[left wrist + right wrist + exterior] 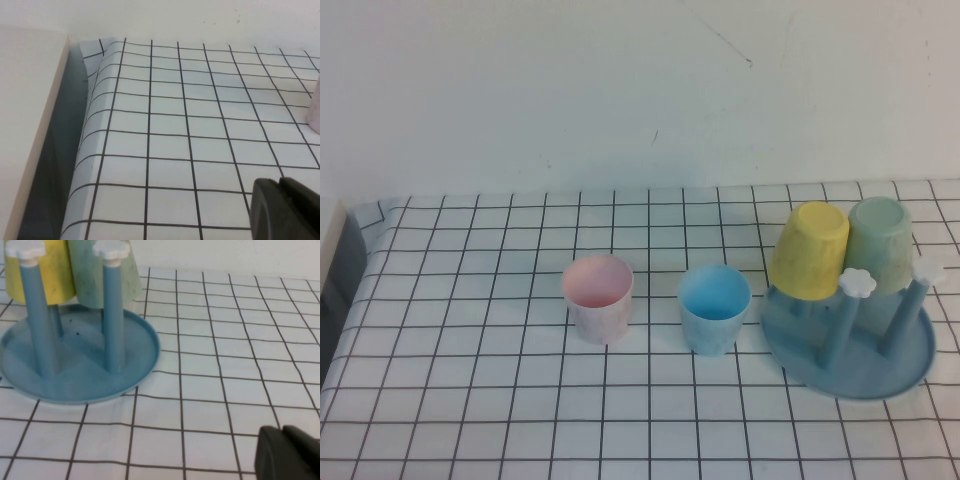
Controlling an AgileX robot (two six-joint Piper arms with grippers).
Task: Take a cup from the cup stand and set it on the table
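Note:
The pale sage-green cup [880, 240] hangs upside down on a back peg of the round blue cup stand [850, 385], at the table's right. It also shows in the right wrist view [131, 280], behind a white-knobbed peg. The table [470, 400] has a white cloth with a black grid. My right gripper [282, 432] is shut and empty, low over the cloth, apart from the stand [75, 385]. My left gripper [280, 185] is shut and empty over the cloth near the table's left edge. Neither gripper shows in the high view.
A yellow cup [810, 250] hangs upside down on the stand next to the green one. A light blue cup [714, 308] and a pink cup [598, 298] stand upright mid-table. The cloth's left edge drops into a dark gap [55, 165].

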